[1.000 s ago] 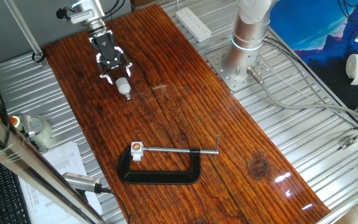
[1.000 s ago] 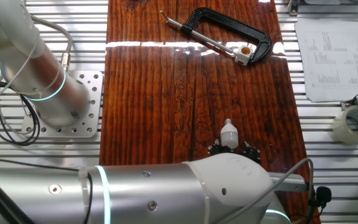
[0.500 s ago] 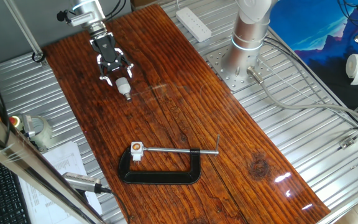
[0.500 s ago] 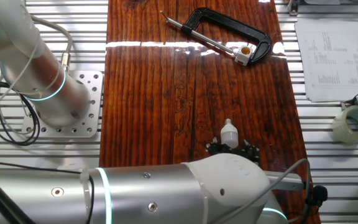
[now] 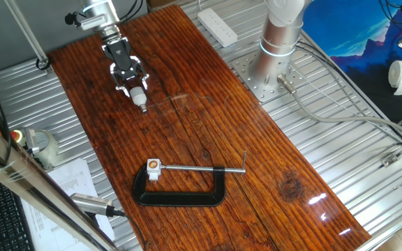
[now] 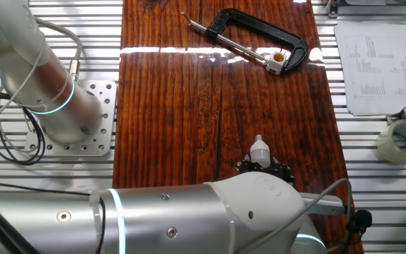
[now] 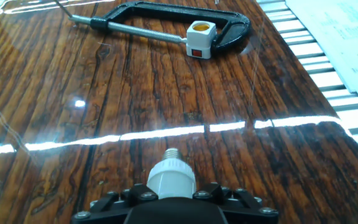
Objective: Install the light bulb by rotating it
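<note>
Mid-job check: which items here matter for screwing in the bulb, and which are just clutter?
Job:
small white frosted light bulb, lying on the table
white square socket block
black C-clamp holding the block
claw, around the bulb

Clutter:
white power strip
tape roll
printed paper sheet

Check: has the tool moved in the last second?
Yes. In one fixed view the tool has dropped toward the light bulb, fingers now flanking it; the C-clamp sits unchanged on the table.
</note>
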You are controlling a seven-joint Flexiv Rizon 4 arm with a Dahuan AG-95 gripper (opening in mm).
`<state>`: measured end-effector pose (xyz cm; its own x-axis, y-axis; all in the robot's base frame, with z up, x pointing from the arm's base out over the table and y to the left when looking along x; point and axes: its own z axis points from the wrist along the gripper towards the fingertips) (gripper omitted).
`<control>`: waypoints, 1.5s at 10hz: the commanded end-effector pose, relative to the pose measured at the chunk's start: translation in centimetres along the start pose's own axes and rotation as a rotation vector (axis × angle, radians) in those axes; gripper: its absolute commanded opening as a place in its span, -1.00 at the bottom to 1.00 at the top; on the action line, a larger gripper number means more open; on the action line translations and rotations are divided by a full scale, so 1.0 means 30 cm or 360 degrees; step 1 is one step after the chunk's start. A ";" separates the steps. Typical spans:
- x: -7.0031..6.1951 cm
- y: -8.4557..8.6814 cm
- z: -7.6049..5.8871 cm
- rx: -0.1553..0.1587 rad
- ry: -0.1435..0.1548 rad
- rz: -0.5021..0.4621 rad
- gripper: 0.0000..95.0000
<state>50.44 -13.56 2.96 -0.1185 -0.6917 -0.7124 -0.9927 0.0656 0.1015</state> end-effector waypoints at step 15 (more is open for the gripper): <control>-0.089 0.011 -0.102 -0.0002 0.0052 0.0189 -1.00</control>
<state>50.47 -13.91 6.81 -0.2228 -0.6984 -0.6802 -0.9744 0.1388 0.1766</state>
